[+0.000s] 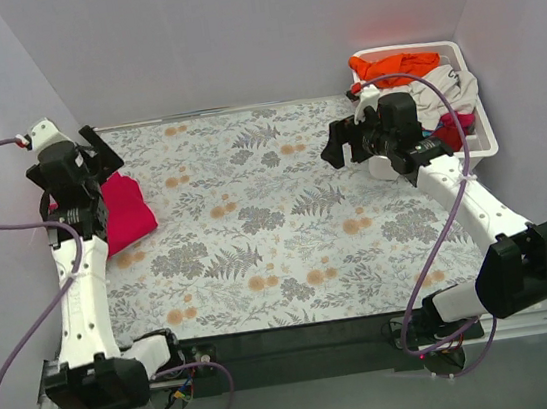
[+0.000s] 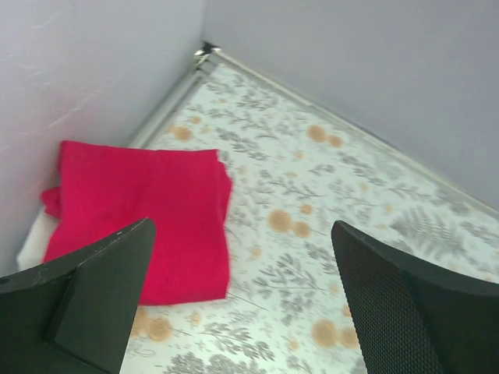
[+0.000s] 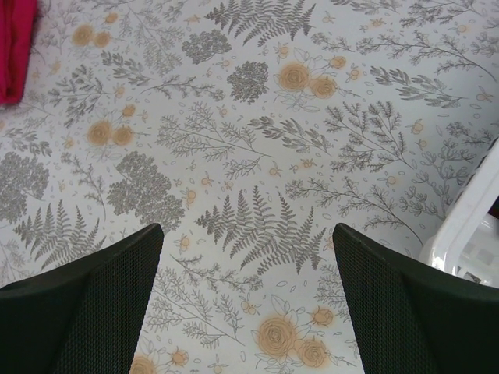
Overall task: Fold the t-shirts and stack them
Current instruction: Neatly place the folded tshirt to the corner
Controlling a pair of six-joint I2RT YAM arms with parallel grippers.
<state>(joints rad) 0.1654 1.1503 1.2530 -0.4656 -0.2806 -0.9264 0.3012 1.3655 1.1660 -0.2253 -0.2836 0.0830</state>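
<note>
A folded crimson-pink t-shirt point(image 1: 125, 212) lies at the table's left edge; in the left wrist view point(image 2: 148, 218) it lies on a white cloth whose edge point(image 2: 31, 238) peeks out at its left. My left gripper point(image 1: 96, 157) is open and empty, raised above the shirt's far end. My right gripper point(image 1: 338, 143) is open and empty above the flowered cloth beside the white basket point(image 1: 482, 142). The basket holds an orange shirt point(image 1: 395, 67), an off-white one point(image 1: 445, 91) and a bit of red cloth point(image 1: 452, 130).
A flowered cloth point(image 1: 275, 214) covers the table. Grey walls close in the back and both sides. The basket's corner shows in the right wrist view point(image 3: 475, 234). The pink shirt's edge shows there at top left point(image 3: 15, 47).
</note>
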